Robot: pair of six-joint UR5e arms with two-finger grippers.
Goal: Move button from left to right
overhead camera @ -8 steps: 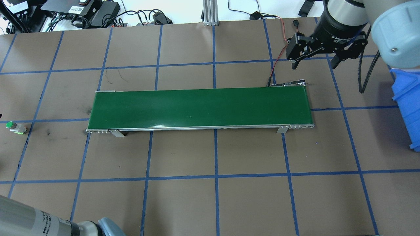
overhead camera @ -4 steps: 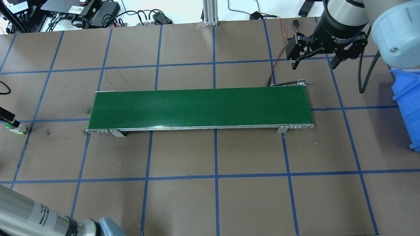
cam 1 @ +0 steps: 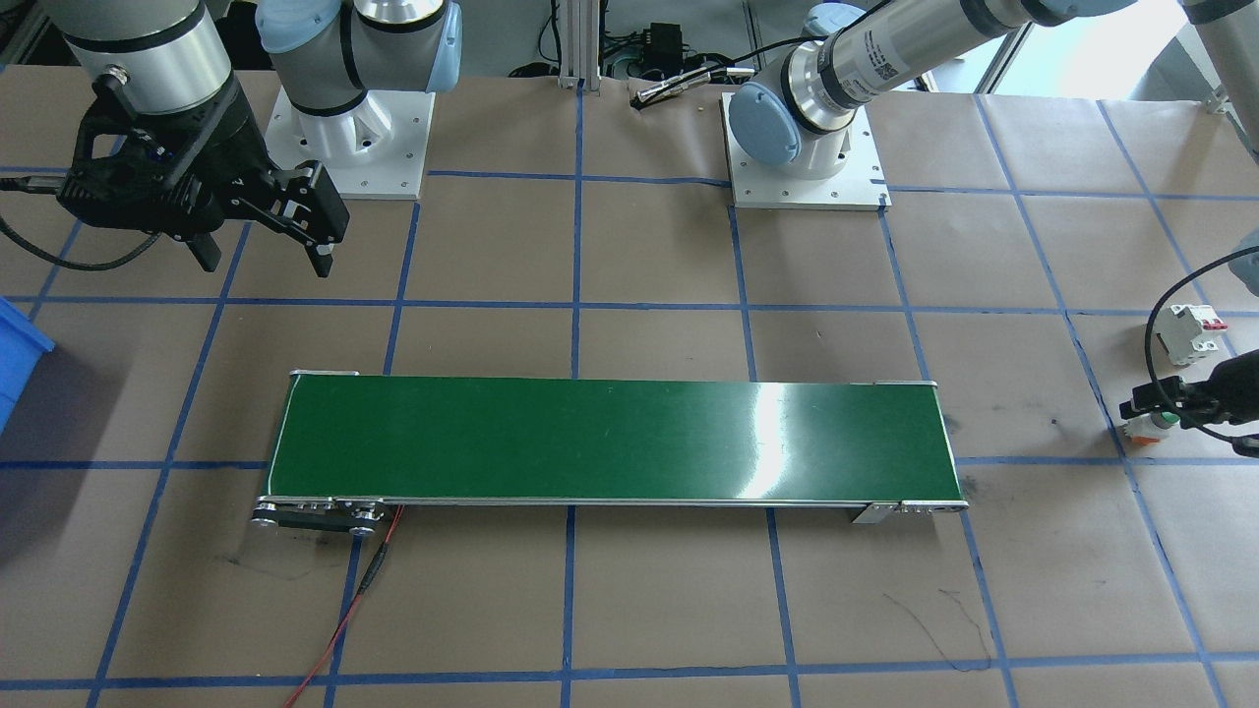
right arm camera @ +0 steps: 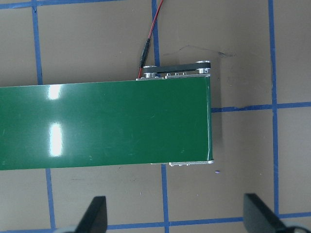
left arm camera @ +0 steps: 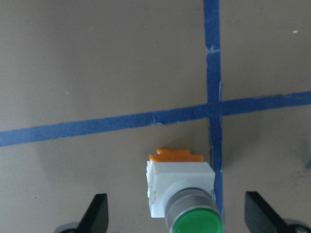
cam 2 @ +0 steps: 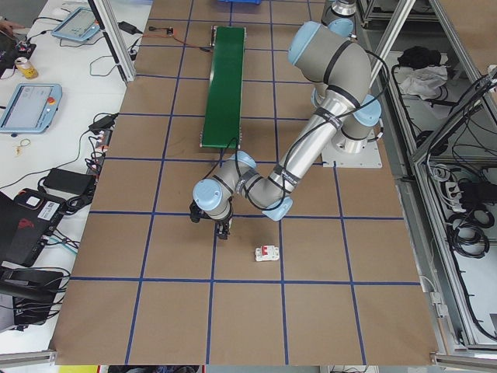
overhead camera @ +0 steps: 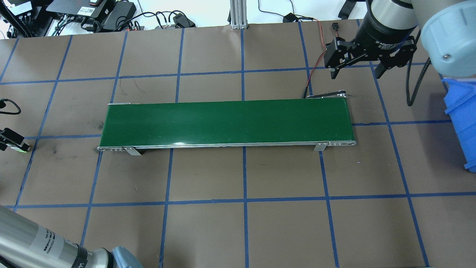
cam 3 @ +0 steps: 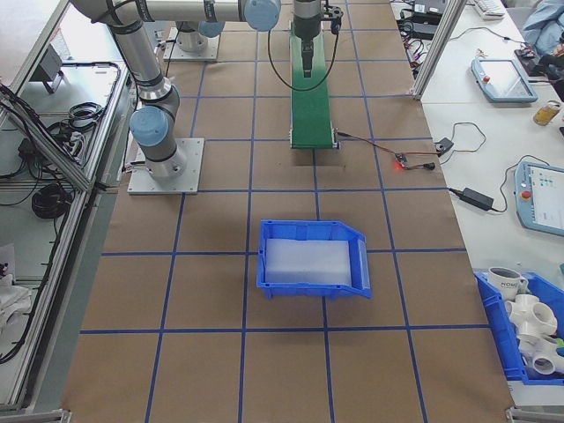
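Note:
The button (left arm camera: 181,194), a green cap on a white body with an orange base, stands upright on the brown table by a blue tape cross. My left gripper (left arm camera: 178,217) is open, one finger on each side of the button, not touching it. In the front-facing view the left gripper (cam 1: 1166,405) hangs right over the button (cam 1: 1149,424) at the far right. From overhead only a white-green bit of the button (overhead camera: 21,148) shows under the left gripper (overhead camera: 10,140). My right gripper (overhead camera: 355,71) hovers open and empty beyond the belt's right end.
A long green conveyor belt (overhead camera: 227,122) lies across the table's middle, with a red wire at its right end. A blue bin (overhead camera: 463,123) stands at the right edge. A white circuit breaker with a red toggle (cam 1: 1190,332) sits just behind the button.
My left gripper has come in from the left edge and now covers the button's green cap in the overhead view. The right arm and the button have not moved.

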